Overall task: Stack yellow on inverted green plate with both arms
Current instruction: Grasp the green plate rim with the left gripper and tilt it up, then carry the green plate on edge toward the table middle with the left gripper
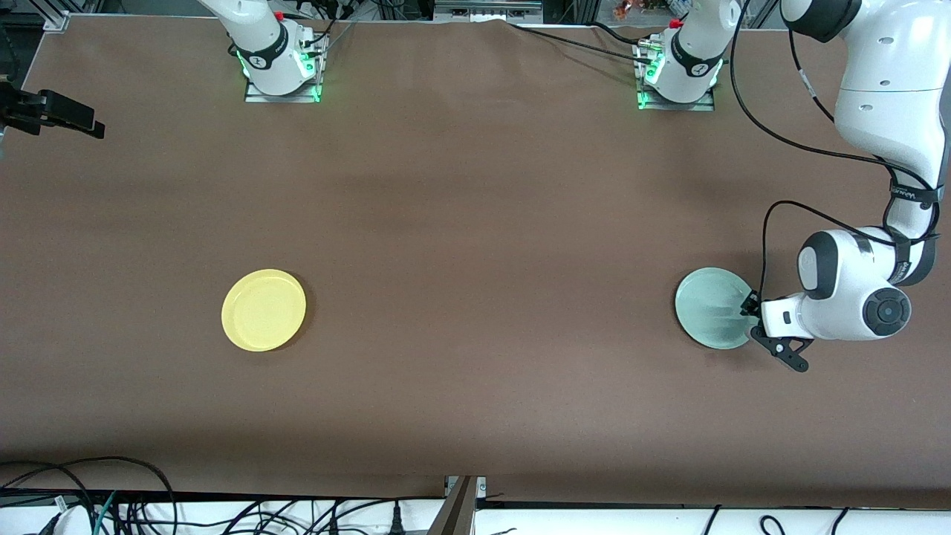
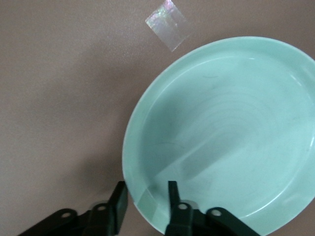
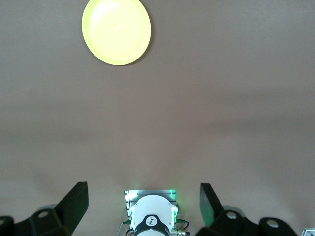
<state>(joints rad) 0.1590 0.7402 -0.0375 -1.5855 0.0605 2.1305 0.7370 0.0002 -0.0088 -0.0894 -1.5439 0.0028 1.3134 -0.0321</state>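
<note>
The round, shallow, pale mint-green plastic plate (image 1: 712,306) lies right side up at the right of the front view. The left gripper (image 1: 750,310) is low at its edge, one finger (image 2: 173,195) inside the rim and the other outside, closing on the rim. The round, bright yellow plastic plate (image 1: 264,309) lies at the lower left, well apart, with only bare brown table (image 1: 475,223) between them. The right gripper (image 1: 63,115) waits at the upper left edge, fingers wide apart. A small shiny patch (image 2: 168,24) lies near the green plate.

A robotics lab: bolted-down arm bases (image 1: 282,70), loose cables (image 1: 111,498) along the table (image 1: 475,186)
</note>
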